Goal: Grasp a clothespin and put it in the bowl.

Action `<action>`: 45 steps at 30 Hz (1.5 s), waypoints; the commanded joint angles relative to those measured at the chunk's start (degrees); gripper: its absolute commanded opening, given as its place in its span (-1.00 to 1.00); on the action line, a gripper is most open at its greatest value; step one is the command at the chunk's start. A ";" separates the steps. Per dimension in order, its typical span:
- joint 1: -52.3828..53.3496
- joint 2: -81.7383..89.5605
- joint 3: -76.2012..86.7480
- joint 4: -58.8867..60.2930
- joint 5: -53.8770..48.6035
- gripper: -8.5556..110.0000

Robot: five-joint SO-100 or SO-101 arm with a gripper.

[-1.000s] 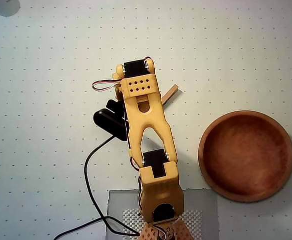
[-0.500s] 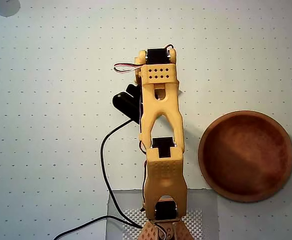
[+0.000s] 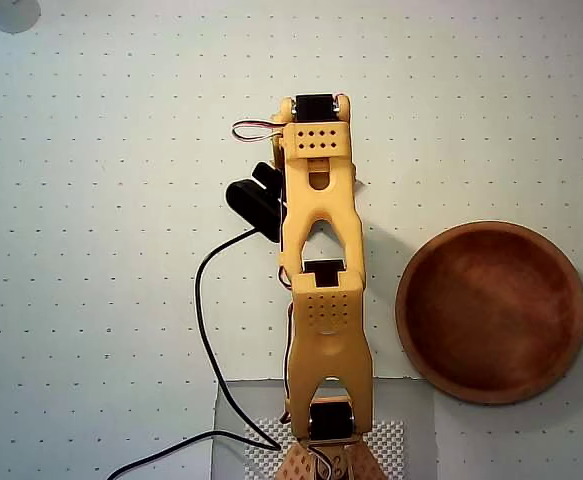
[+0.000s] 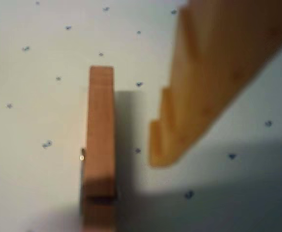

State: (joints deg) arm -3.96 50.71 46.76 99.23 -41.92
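The clothespin [image 4: 101,145], a slim tan wooden stick, lies flat on the dotted white table in the wrist view, pointing up the picture. One stepped orange finger [image 4: 199,87] of my gripper [image 4: 127,158] hangs just right of it, not touching, with bare table between; the other finger is out of frame. The jaws stand open and hold nothing. In the overhead view the orange arm [image 3: 321,260] covers the clothespin. The reddish-brown wooden bowl [image 3: 408,300] sits empty to the right of the arm.
A black cable [image 3: 203,330] loops left of the arm. The arm's base stands on a grey mat [image 3: 241,420] at the bottom edge. A black camera [image 3: 256,200] sticks out from the wrist. A white object [image 3: 1,12] sits in the top left corner.
The arm has swung right and stretched farther up the overhead view. Its head now covers the clothespin, which showed beside it a second ago.
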 commanded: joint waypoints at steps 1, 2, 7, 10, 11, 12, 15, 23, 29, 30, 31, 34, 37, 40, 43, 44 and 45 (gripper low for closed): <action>1.67 0.88 -4.92 0.00 -0.09 -0.37; 2.11 0.62 -5.63 0.00 -0.18 -0.37; 3.52 -1.49 -8.70 0.00 -0.26 -0.37; 3.69 -3.08 -9.67 0.00 -0.35 -0.37; 3.69 -3.52 -9.93 0.00 -0.35 -0.37; 3.69 -4.04 -10.46 0.00 -0.35 -0.37; 3.69 -5.45 -11.87 0.00 -0.35 -0.37; 3.69 -8.70 -14.50 0.00 -0.35 -0.37; 3.60 -11.07 -14.50 0.00 -0.44 -0.37; 3.60 -11.25 -14.50 0.00 -0.44 -0.37; 3.60 -11.34 -14.50 0.00 -0.44 -0.37; 3.60 -11.43 -14.50 0.00 -0.44 -0.37; 3.60 -11.43 -14.15 0.00 -0.44 -0.37; 3.60 -11.51 -14.06 0.00 -0.44 -0.37; 3.60 -11.60 -13.80 0.00 -0.44 -0.37; 3.60 -11.60 -13.80 0.00 -0.44 -0.37; 3.60 -11.60 -13.71 0.00 -0.44 -0.37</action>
State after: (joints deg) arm -0.62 37.00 35.68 99.23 -41.40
